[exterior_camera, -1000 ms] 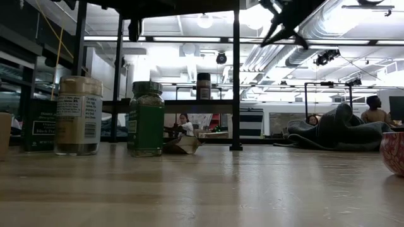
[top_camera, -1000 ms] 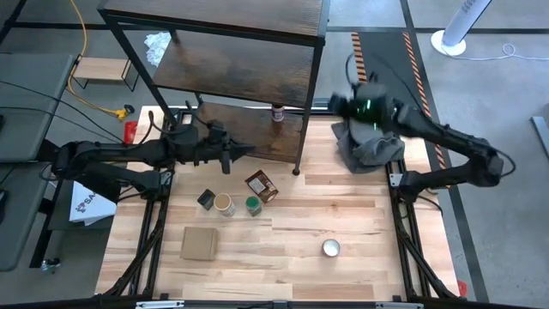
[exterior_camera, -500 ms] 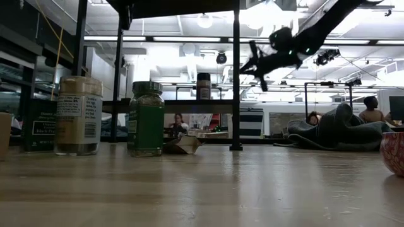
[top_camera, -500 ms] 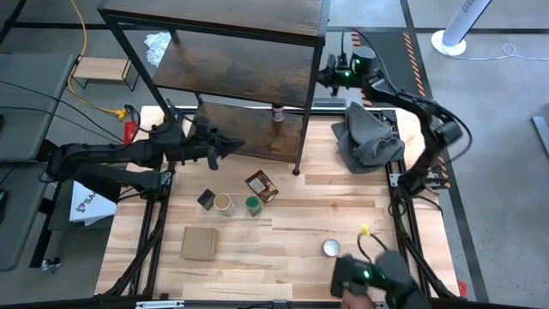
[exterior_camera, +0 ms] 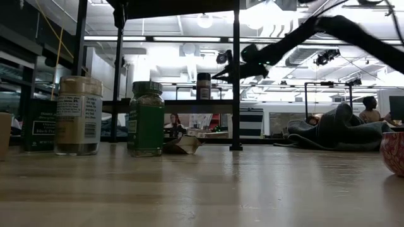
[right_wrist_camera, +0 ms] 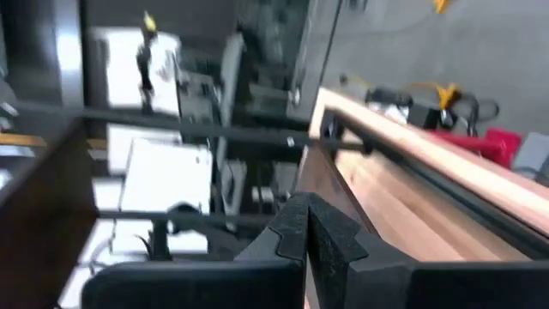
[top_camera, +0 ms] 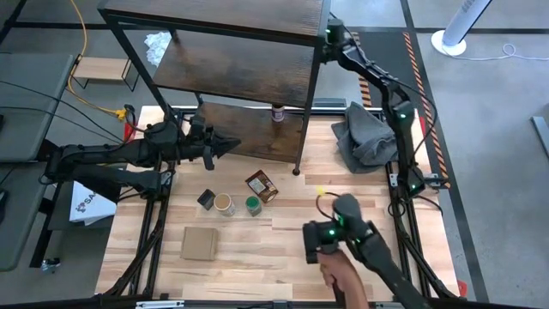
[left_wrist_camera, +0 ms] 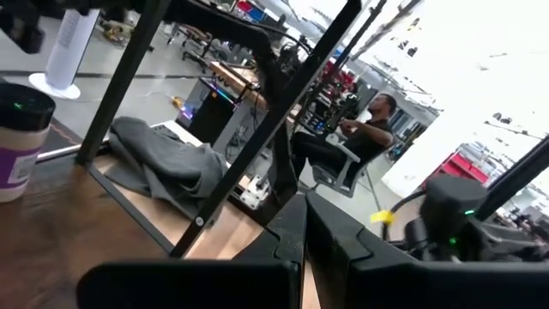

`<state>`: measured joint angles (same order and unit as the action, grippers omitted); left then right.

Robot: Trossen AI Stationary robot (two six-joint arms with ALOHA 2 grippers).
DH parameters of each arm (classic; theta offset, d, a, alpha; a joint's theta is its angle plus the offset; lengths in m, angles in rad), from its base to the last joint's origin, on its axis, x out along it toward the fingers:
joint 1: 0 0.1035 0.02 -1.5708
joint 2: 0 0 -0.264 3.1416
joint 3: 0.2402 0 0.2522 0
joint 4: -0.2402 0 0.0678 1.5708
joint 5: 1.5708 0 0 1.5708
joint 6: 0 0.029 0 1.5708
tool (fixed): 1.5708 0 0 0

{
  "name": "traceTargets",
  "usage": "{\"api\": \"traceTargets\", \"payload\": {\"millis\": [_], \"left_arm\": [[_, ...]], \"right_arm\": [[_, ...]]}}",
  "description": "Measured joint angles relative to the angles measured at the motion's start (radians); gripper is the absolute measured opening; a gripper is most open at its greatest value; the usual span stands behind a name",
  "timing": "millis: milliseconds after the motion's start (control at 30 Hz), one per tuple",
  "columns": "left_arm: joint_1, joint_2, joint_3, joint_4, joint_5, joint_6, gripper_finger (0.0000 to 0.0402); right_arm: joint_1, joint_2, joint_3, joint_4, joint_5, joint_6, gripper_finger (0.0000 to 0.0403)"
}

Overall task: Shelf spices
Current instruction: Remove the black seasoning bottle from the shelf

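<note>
The shelf (top_camera: 240, 60) stands at the table's far side. The dark-capped jar with the purple-white label (top_camera: 277, 112) (left_wrist_camera: 17, 137) stands on the shelf's lower board. On the table stand the small dark tin (top_camera: 206, 199), the tan-lidded jar (top_camera: 224, 203) (exterior_camera: 77, 115) and the green-lidded jar (top_camera: 252, 205) (exterior_camera: 146, 118). The brown-orange pouch (top_camera: 261, 185) lies just beyond them. My left gripper (top_camera: 236, 146) (left_wrist_camera: 304, 232) is shut and empty, level at the lower board's left part. My right gripper (top_camera: 328, 34) (right_wrist_camera: 304, 223) is shut and empty, high beside the shelf's top right corner.
A person's hand (top_camera: 343, 275) holds a dark device with green lights (top_camera: 336, 233) over the table's near right part. A grey cloth (top_camera: 369, 137) lies at the far right. A cardboard square (top_camera: 199, 243) lies near the front. White crumpled paper (top_camera: 157, 47) lies on the floor behind the shelf.
My right arm has swung from above the grey cloth toward the far edge and left, up to the shelf's top right corner. My left gripper has drawn back slightly toward the table's left. A hand with a dark device has come in from the near edge.
</note>
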<state>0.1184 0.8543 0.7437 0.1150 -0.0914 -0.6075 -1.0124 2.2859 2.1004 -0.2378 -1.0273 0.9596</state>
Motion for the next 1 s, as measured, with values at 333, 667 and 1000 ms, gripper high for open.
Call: {"api": "traceTargets", "payload": {"millis": [333, 667, 1000], "left_arm": [[0.0, 0.0, 0.0, 0.002, -0.076, -0.037, 0.0007], [0.0, 0.0, 0.0, 0.002, -0.106, -0.063, 0.0007], [0.0, 0.0, 0.0, 0.002, -0.157, -0.072, 0.0007]], "right_arm": [[-0.012, 0.158, 0.161, -0.226, -0.181, -0.203, 0.0], [0.082, 0.158, 0.129, -0.365, -0.22, -0.417, 0.0], [0.136, 0.158, 0.129, -0.425, -0.216, -0.538, 0.0]]}}
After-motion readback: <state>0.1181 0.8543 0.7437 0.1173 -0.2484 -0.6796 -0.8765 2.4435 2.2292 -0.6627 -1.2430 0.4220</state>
